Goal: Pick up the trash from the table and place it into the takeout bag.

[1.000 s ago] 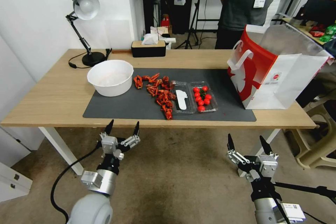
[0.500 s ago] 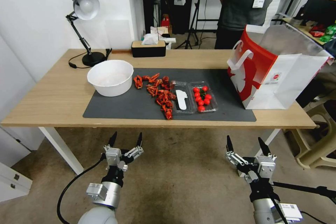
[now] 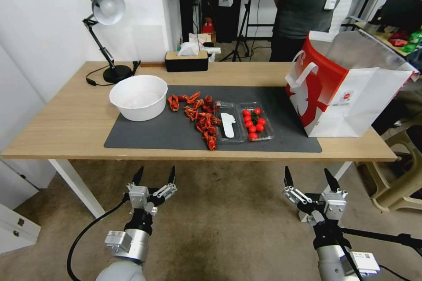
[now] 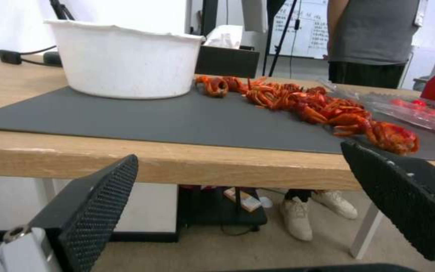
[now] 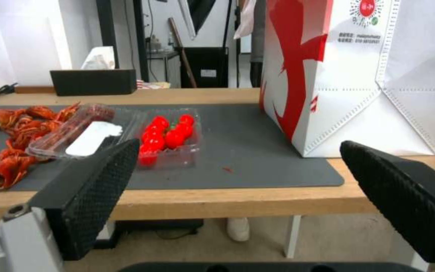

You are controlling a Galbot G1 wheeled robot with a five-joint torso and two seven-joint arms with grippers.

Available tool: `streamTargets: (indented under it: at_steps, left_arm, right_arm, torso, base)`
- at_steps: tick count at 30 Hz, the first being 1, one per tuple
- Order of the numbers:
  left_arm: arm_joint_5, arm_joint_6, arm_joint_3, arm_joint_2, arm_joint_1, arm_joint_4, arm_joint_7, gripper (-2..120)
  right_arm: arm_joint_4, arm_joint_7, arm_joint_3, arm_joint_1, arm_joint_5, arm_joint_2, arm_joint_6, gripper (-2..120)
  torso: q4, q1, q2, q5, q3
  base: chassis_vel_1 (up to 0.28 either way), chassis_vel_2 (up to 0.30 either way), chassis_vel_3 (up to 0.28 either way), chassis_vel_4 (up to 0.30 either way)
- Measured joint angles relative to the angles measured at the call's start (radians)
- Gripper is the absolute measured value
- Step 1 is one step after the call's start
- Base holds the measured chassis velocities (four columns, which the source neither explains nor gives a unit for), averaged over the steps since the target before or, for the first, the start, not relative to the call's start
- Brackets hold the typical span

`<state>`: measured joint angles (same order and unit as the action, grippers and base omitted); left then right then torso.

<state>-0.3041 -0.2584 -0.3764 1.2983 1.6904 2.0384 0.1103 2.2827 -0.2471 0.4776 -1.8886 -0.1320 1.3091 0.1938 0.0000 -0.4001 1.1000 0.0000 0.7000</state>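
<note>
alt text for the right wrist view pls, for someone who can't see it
The right gripper, jaws open and empty, hangs in front of the table, a little higher than its top. On the dark mat lie a clear tray of red tomatoes, red crayfish shells and the upright red and white takeout bag. A black tissue box stands at the back.

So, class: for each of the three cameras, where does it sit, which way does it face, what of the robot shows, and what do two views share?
Head view: above, looking down at the light-wood table; left pincer and right pincer in front of its near edge.
Left wrist view: just above table height, facing the big white bowl and red crayfish shells; own fingers.
Right wrist view: facing the red-and-white takeout bag; own fingers.
Shared: the wrist views both show the shells and the clear tomato tray.
</note>
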Motion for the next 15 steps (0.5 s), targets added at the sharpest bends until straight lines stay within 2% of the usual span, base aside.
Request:
streamTargets:
  at_steps: [15]
  left_arm:
    - [-0.051,0.024,-0.002,-0.008,-0.008,0.017,0.002,100]
  right_arm:
    - [-0.001,0.023,0.000,0.018,-0.006,0.018,0.006,100]
  torso:
    - [0.0000,0.000,0.000,0.0000,0.000]
  base:
    - [0.000,0.000,0.000,0.000]
